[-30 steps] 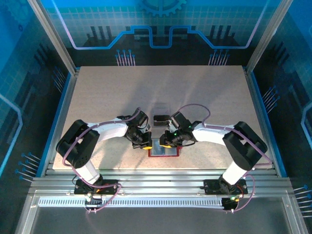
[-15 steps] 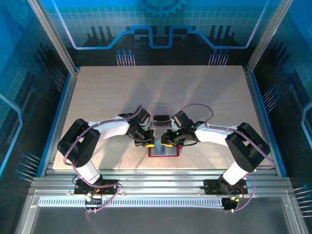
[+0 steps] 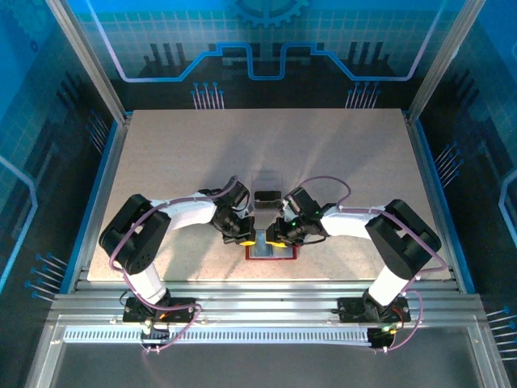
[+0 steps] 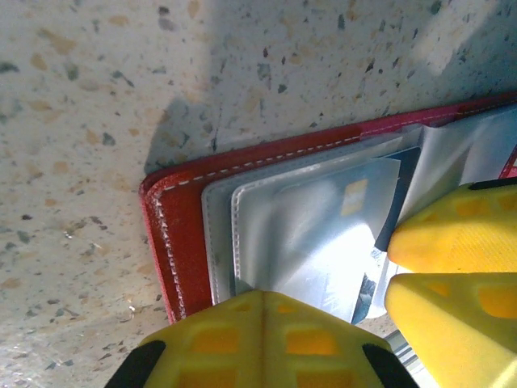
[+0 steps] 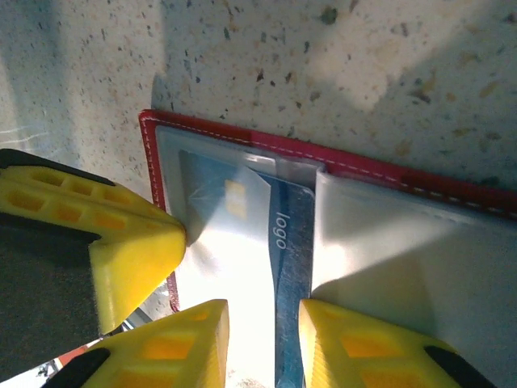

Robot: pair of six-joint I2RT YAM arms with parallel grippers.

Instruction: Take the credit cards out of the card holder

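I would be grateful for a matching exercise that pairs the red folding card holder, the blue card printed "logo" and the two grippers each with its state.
Things:
1. red folding card holder
2. blue rectangular card printed "logo"
3. left gripper
4. right gripper

States:
a. jaws shut
b. jaws apart, one on either side of the card's blue strip
c. lying open on the speckled table
d. tucked into the holder

Pairs: 1-c, 2-d, 3-a, 4-b

surface: speckled table (image 3: 178, 145) | on it: open red card holder (image 3: 273, 254) — near edge | clear box (image 3: 266, 179) — just behind
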